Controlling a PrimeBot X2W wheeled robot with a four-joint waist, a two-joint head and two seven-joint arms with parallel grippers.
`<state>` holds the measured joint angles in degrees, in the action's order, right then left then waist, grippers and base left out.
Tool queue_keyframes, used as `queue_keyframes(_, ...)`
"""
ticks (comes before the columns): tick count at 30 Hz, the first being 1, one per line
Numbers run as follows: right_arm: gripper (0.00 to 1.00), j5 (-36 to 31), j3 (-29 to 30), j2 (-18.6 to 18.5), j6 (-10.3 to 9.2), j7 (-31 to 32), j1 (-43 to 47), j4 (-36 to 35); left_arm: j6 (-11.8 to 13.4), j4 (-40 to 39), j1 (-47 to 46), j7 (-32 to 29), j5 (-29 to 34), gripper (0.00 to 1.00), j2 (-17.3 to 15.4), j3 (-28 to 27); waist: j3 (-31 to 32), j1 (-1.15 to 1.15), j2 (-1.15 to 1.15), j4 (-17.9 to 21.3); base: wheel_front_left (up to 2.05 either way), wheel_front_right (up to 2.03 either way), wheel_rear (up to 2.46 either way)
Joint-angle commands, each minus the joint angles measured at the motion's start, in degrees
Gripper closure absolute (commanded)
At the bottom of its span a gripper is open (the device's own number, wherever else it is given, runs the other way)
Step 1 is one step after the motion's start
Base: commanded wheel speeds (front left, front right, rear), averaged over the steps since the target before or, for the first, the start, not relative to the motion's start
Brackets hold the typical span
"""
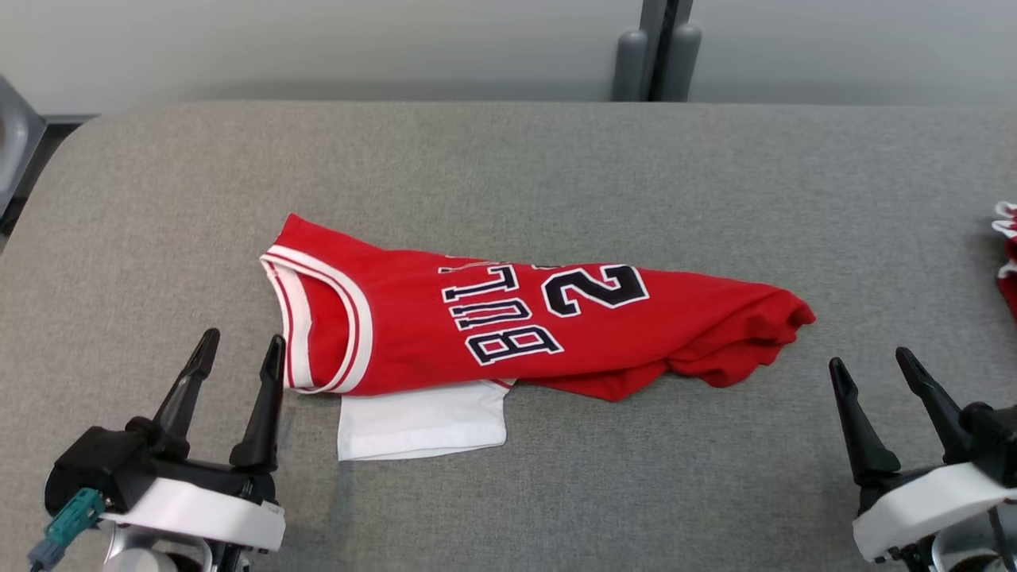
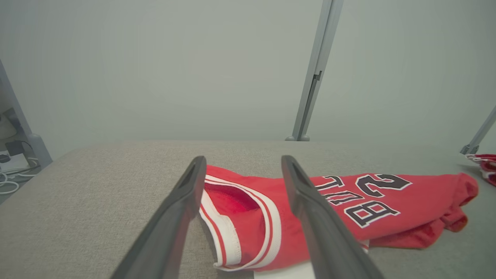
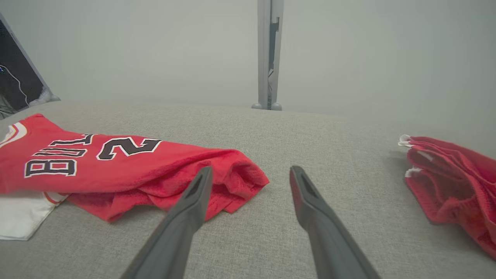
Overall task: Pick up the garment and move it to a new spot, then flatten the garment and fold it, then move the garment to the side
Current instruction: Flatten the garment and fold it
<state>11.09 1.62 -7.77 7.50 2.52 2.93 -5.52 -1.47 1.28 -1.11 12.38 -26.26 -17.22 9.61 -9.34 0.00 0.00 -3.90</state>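
The red garment point(image 1: 556, 334) lies bunched on the counter point(image 1: 508, 175), not yet flattened. The left gripper point(image 1: 243, 338) sits beside its white-trimmed end and the right gripper point(image 1: 869, 357) near its hem end. Both have jaws spread and empty, likely poised to lift both ends.

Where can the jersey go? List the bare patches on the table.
Free: the wide strip of table behind the red jersey up to the far edge; the stretch between the jersey's bunched end and the second red garment; the near strip right of the white piece. Crowded: the near left, where the left gripper sits beside its white trim.
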Motion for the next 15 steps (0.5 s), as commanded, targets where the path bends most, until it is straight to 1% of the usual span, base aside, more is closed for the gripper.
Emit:
queue_keyframes(1,0.0,0.4,-0.2,-0.9,0.0,0.4,-1.9,1.3,-0.4,0.4,-1.8,0.5,0.5,0.0,0.0,0.0,-3.2,0.0,0.0,-2.1,0.0,0.0,0.0)
queue_keyframes(8,0.0,0.7,-2.3,-4.6,-0.01,0.3,-7.6,10.6,-1.5,3.3,-6.1,1.7,0.7,0.0,1.6,1.1,-7.1,0.0,0.0,-5.0,0.0,0.0,0.0)
queue_keyframes(14,0.0,1.3,-4.2,-5.9,-0.01,-1.7,-12.4,17.8,-2.1,5.4,-7.9,2.5,1.1,0.0,2.3,0.9,-8.1,0.0,0.0,-5.4,0.0,0.0,0.0)
queue_keyframes(15,0.35,1.2,-4.7,-6.1,-0.01,-2.2,-13.2,18.8,-2.2,5.6,-8.2,2.5,1.1,0.0,2.4,0.8,-8.2,0.0,0.0,-5.3,0.0,0.0,0.0)
